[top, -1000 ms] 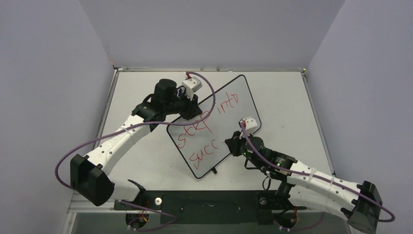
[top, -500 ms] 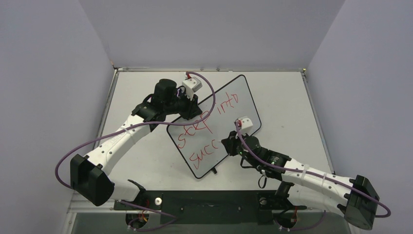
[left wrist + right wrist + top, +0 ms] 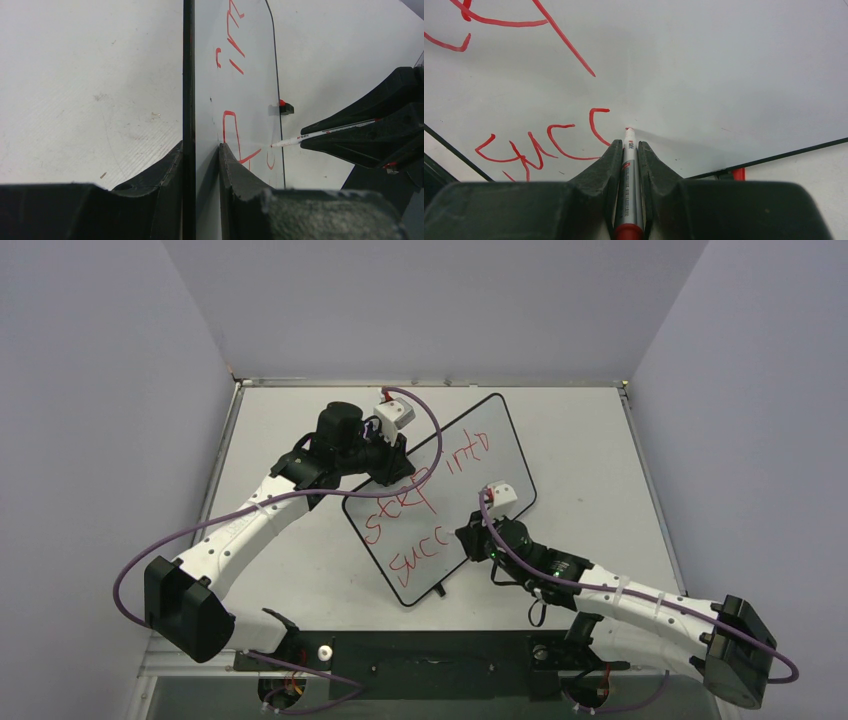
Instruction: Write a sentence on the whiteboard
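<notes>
The whiteboard (image 3: 470, 465) lies tilted on the table, with its black frame. Red lettering (image 3: 420, 495) reads "step into" with "succ" below. My left gripper (image 3: 388, 472) is shut on the board's far left edge; in the left wrist view its fingers (image 3: 227, 165) clamp the frame (image 3: 188, 75). My right gripper (image 3: 470, 537) is shut on a red marker (image 3: 628, 165), silver-bodied with a red end. The tip touches the board (image 3: 724, 75) just right of the last "c" (image 3: 596, 125). The marker also shows in the left wrist view (image 3: 325, 134).
The pale grey tabletop (image 3: 590, 440) surrounds the board. A small black foot with a red tip (image 3: 284, 107) sits on the board's edge. Lilac walls close the back and both sides. A black base rail (image 3: 420, 650) runs along the near edge.
My right arm has moved slightly down, bringing the marker tip to the spot right of "succ". The left arm and the board have not moved.
</notes>
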Tool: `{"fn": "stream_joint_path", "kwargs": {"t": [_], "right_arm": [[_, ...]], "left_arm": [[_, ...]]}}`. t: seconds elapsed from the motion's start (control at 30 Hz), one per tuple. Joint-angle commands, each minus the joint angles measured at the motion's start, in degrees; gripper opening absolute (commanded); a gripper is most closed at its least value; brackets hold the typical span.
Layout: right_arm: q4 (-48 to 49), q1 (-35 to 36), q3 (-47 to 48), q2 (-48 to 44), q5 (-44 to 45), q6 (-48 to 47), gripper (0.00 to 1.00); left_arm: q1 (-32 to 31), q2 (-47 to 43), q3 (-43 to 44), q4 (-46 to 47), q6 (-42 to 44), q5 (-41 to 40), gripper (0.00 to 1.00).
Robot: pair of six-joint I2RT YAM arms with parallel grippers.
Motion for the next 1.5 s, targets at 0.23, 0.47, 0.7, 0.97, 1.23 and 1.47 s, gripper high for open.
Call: {"fn": "stream_joint_path", "kwargs": {"t": [0.23,0.47,0.7,0.97,1.23,1.47], "right_arm": [[1.2,-1.6,-0.5,-0.9,3.7,-0.1,0.0],[0.5,-3.9,0.0,-1.0,4.0,-1.0,0.0],[1.0,-4.5,2.1,0.0,2.5,-1.9,0.0],[2.7,-4.4,2.7,0.6,-1.0,-2.0,0.0],[4.6,-4.1,2.5,0.7,-3.4,-1.4,0.0],[5.2,-3.7,2.9,0.4,-4.0,-1.3,0.0]], "left_arm": [[-0.4,-1.3,0.2,4.8,4.2,-2.4,0.0],[-0.4,-1.4,0.2,4.8,4.2,-2.4,0.0],[-0.4,-1.4,0.3,4.8,4.2,-2.5,0.0],[-0.4,-1.4,0.3,4.8,4.3,-2.6,0.0],[-0.4,-1.4,0.2,4.8,4.3,-2.6,0.0],[-0.4,-1.4,0.2,4.7,4.3,-2.6,0.0]]}}
